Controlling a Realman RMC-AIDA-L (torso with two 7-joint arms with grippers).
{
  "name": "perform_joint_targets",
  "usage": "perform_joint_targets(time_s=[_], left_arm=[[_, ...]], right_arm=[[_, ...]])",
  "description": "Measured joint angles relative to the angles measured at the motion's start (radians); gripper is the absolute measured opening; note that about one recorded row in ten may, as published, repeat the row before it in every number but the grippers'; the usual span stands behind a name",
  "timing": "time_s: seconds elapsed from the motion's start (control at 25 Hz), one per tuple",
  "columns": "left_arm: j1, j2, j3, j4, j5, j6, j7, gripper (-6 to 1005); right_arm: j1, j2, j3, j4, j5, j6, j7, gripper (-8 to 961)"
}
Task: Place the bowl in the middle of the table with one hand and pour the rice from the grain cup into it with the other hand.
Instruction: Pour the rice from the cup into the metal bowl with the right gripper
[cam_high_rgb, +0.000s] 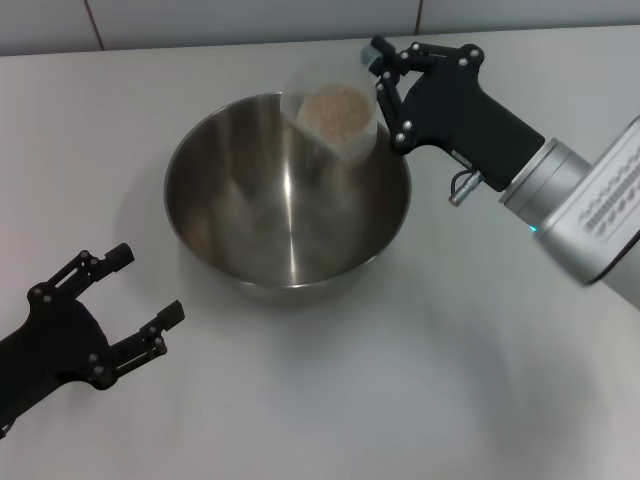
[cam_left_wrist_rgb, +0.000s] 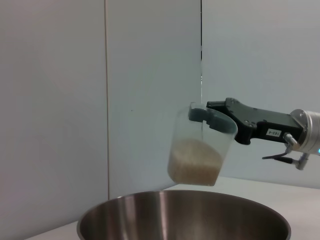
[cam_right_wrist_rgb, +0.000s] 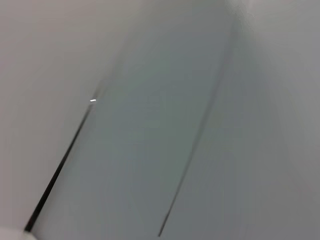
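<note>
The steel bowl (cam_high_rgb: 287, 195) stands near the middle of the white table (cam_high_rgb: 400, 400); its rim also shows in the left wrist view (cam_left_wrist_rgb: 182, 216). Above its far rim hangs the clear grain cup (cam_high_rgb: 337, 120), tilted toward the bowl, with the rice (cam_high_rgb: 336, 110) still heaped inside. My right gripper (cam_high_rgb: 378, 85) is shut on the cup's side; from the left wrist it shows gripping the cup (cam_left_wrist_rgb: 196, 150) near its rim, with rice (cam_left_wrist_rgb: 194, 161) in the lower half. My left gripper (cam_high_rgb: 140, 290) hangs open above the table at the bowl's near left, holding nothing.
A tiled wall (cam_high_rgb: 250, 20) runs behind the table's far edge. The right wrist view shows only wall panels and seams. Bare tabletop lies in front of and to the right of the bowl.
</note>
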Motion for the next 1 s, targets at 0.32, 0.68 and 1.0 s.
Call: perform_joint_targets(time_s=[0.32, 0.68, 1.0], left_arm=[[0.002, 0.000, -0.001, 0.000, 0.000, 0.000, 0.001, 841], [0.007, 0.000, -0.003, 0.000, -0.001, 0.000, 0.003, 841], [0.008, 0.000, -0.006, -0.012, -0.004, 0.000, 0.013, 841]], right_arm=[[-0.004, 0.005, 0.007, 0.057, -0.010, 0.001, -0.592, 39], [-0.009, 0.008, -0.002, 0.123, -0.066, 0.042, -1.218, 37], [-0.003, 0.009, -0.002, 0.118, -0.113, 0.049, -1.436, 35]])
